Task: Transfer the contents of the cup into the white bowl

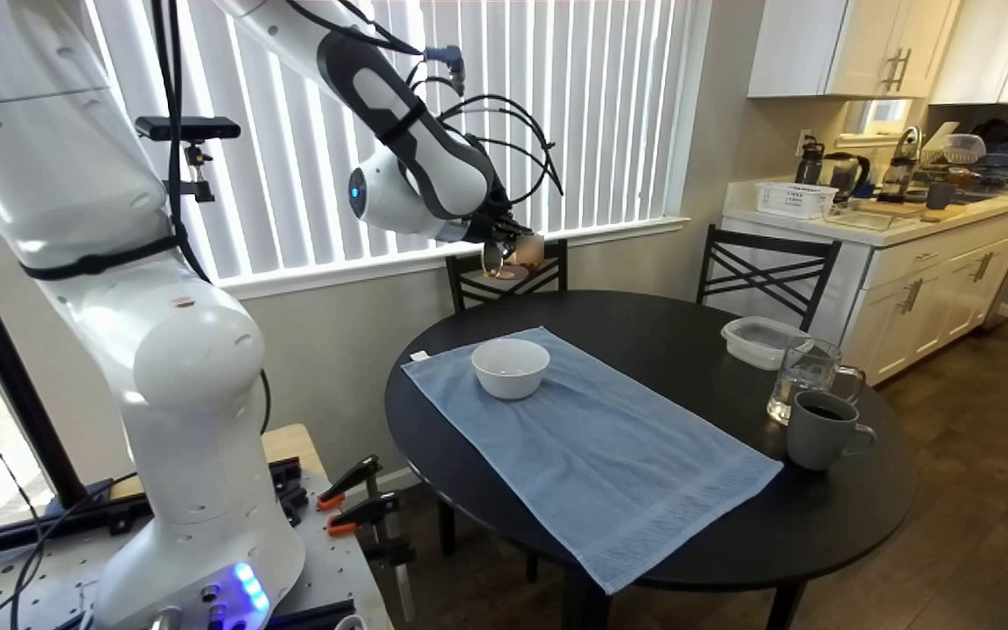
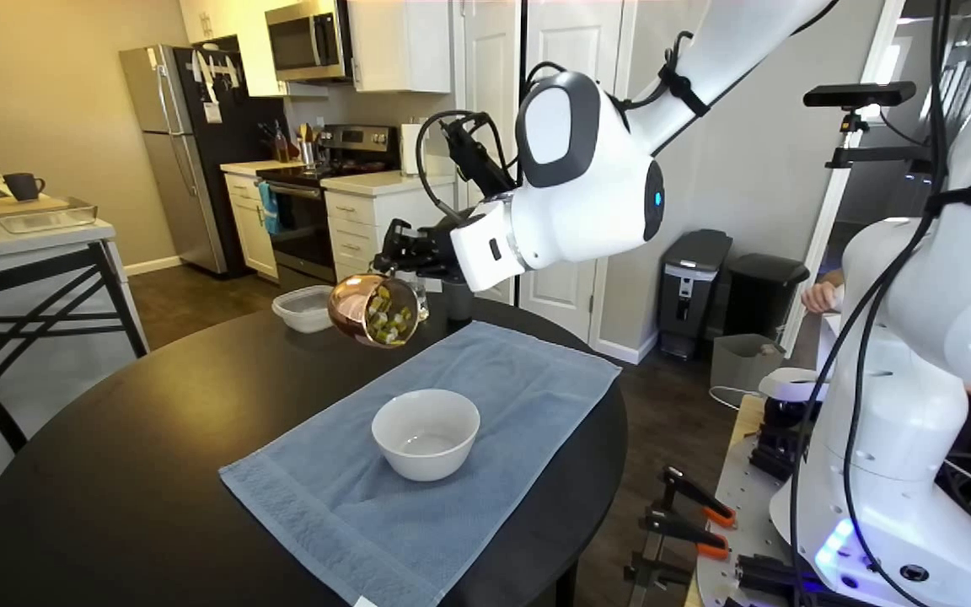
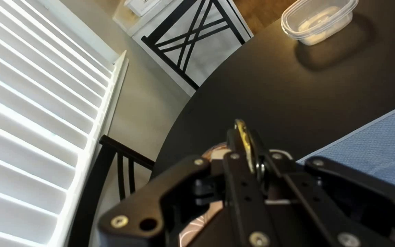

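The copper cup (image 2: 352, 305) hangs in the air in both exterior views, tilted on its side (image 1: 528, 252). Its mouth faces the robot's side, and yellow-green pieces (image 2: 391, 319) lie inside it. My gripper (image 2: 391, 257) is shut on the cup's thin gold handle, which shows between the fingertips in the wrist view (image 3: 246, 142). There the cup (image 3: 199, 221) is mostly hidden behind the fingers. The white bowl (image 1: 510, 372) stands upright on the blue towel, lower than the cup and off to its side. No pieces show in the bowl (image 2: 426, 451). The bowl is out of the wrist view.
The blue towel (image 1: 609, 446) lies on the round black table (image 1: 644, 319). A clear plastic container (image 1: 762, 341), a glass mug (image 1: 797, 381) and a grey mug (image 1: 822, 433) stand at the table's far side from the robot. Black chairs (image 1: 766, 262) stand by the window side.
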Available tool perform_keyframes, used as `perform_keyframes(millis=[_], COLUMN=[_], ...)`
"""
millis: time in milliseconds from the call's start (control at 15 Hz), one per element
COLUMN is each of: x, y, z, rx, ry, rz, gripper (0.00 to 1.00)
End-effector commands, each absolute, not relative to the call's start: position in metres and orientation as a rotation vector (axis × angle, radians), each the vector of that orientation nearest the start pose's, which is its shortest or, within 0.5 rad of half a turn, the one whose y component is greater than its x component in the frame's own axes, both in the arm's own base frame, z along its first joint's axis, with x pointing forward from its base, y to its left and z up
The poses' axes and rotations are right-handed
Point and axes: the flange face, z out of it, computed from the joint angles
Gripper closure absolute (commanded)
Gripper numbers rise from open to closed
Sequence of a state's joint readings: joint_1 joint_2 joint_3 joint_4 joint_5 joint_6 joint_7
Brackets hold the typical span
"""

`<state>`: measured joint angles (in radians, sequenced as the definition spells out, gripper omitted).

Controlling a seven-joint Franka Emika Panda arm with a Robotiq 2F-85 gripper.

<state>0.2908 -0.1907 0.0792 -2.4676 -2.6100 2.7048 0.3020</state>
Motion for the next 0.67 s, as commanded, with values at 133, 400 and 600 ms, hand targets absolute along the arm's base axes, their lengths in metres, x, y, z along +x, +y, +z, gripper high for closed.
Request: perform_keyframes(millis=[133, 400, 600], x=[0.393, 0.385, 0.386], y=[0.173, 0.167, 0.152], z=[0.373, 0.365, 0.354], rx=[0.339, 0.321, 0.336], ry=[1.826, 1.861, 1.859], rz=[0.436, 0.409, 0.361], gripper=[0.98, 0.98, 0.98])
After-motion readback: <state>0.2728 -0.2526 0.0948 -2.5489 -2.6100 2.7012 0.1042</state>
